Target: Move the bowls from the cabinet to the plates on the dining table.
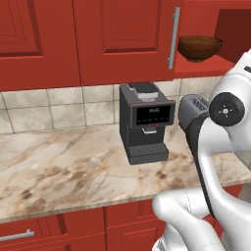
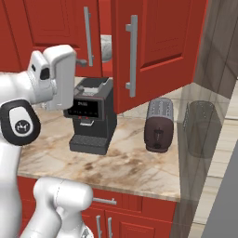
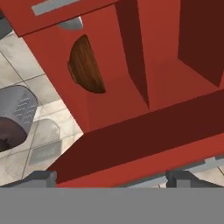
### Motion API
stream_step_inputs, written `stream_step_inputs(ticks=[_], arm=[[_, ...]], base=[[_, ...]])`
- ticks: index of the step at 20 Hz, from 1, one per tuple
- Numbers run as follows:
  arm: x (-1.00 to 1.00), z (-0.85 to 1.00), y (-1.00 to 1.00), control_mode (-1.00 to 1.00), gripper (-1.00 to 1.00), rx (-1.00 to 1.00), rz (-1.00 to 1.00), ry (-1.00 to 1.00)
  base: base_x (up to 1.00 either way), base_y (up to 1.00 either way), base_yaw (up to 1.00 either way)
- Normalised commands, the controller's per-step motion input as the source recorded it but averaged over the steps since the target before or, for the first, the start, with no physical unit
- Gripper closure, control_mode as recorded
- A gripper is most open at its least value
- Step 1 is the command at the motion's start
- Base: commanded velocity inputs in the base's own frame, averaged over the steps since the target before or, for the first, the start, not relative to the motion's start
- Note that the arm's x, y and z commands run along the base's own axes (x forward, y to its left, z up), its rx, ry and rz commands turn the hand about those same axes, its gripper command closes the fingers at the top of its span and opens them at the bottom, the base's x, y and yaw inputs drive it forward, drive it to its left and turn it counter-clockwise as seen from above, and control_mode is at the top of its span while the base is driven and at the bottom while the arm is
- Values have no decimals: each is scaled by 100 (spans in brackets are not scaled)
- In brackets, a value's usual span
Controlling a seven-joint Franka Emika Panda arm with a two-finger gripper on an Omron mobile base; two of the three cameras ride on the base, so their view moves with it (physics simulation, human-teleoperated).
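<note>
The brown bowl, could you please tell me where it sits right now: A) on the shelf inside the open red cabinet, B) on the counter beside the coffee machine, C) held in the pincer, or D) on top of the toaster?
A: the brown bowl rests on the shelf of the open cabinet, above the counter.

Kitchen, as I see it: red cabinet (image 1: 122, 39) over a marble counter (image 1: 63, 166), tiled backsplash (image 1: 54, 110), coffee machine (image 1: 144, 122), toaster (image 2: 159, 124), drawers (image 1: 29, 235) below.
</note>
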Motion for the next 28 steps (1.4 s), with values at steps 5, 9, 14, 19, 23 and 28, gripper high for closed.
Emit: stream_step_inputs(ticks=[5, 9, 14, 19, 23, 28], arm=[[-6, 1, -20, -100, -100, -5, -3, 13], [2, 8, -1, -100, -100, -3, -9, 12], [27, 4, 4, -100, -100, -6, -12, 9], [55, 0, 15, -100, -100, -10, -16, 2], [87, -9, 9, -100, -100, -11, -17, 0], [77, -18, 0, -100, -100, -12, -19, 0]], base=[[0, 0, 0], [0, 0, 0], [0, 0, 0], [0, 0, 0], [0, 0, 0], [0, 0, 0]])
